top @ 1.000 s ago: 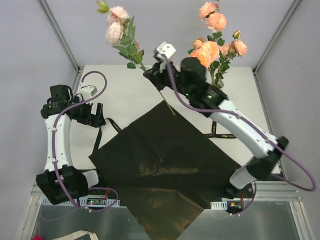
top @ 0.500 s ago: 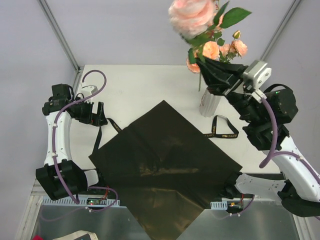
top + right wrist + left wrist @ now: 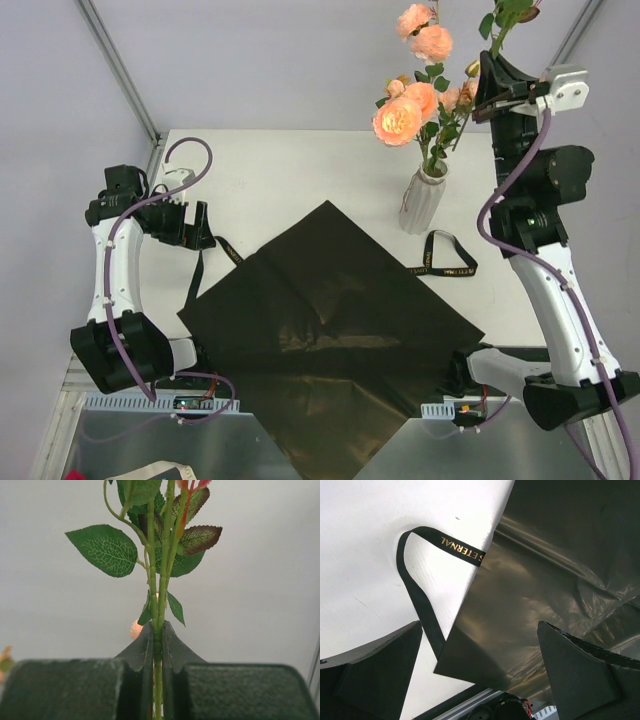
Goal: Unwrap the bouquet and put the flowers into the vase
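Note:
The white ribbed vase [image 3: 418,205] stands at the back right of the table with several peach-pink flowers [image 3: 400,118] in it. My right gripper [image 3: 486,85] is raised high, just right of those blooms, and is shut on the green stem [image 3: 159,580] of another flower. That stem's leaves [image 3: 102,547] rise above the fingers; its bloom is out of view. The black wrapping sheet [image 3: 330,320] lies spread flat on the table. My left gripper [image 3: 195,228] hangs open over the sheet's left corner [image 3: 545,580], with nothing between its fingers [image 3: 370,675].
One gold-lettered black ribbon [image 3: 442,262] lies looped in front of the vase. Another ribbon [image 3: 420,595] curls on the white table beside the sheet's left edge. Metal frame posts [image 3: 120,70] rise at the back corners.
My right arm has swung from the table's middle up and to the right, carrying the flower stem to beside the vase's blooms. The left arm has hardly moved.

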You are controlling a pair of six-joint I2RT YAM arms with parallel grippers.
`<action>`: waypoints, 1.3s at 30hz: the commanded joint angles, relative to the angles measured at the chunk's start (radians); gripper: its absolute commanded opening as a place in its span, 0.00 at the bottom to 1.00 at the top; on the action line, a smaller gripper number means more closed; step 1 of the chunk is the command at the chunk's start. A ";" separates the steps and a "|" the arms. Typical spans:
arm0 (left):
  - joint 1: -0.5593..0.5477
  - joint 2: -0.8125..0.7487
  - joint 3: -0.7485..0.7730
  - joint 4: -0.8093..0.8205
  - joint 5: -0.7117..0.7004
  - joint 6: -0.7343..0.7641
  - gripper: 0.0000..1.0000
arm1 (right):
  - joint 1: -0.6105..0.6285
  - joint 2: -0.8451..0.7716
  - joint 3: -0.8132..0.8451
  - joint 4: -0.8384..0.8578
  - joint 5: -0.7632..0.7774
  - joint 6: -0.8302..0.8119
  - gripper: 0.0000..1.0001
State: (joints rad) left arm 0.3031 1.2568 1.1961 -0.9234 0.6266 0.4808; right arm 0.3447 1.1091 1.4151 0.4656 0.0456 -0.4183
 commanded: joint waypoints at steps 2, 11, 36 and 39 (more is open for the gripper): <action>0.011 0.030 0.048 0.011 0.045 -0.007 0.99 | -0.128 0.090 -0.007 0.201 -0.024 0.203 0.01; 0.011 0.062 0.049 0.020 0.036 -0.001 0.99 | -0.170 0.228 -0.071 0.352 -0.068 0.263 0.01; 0.010 0.050 0.053 0.020 0.035 0.001 0.99 | -0.171 0.146 -0.343 0.334 -0.121 0.173 0.01; 0.011 0.044 0.051 0.020 0.035 0.001 0.99 | -0.171 0.103 -0.363 0.280 -0.133 0.171 0.21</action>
State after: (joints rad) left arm 0.3031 1.3224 1.2217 -0.9016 0.6292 0.4793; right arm 0.1772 1.3014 1.0580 0.7410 -0.0521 -0.2306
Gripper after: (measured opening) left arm 0.992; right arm 0.080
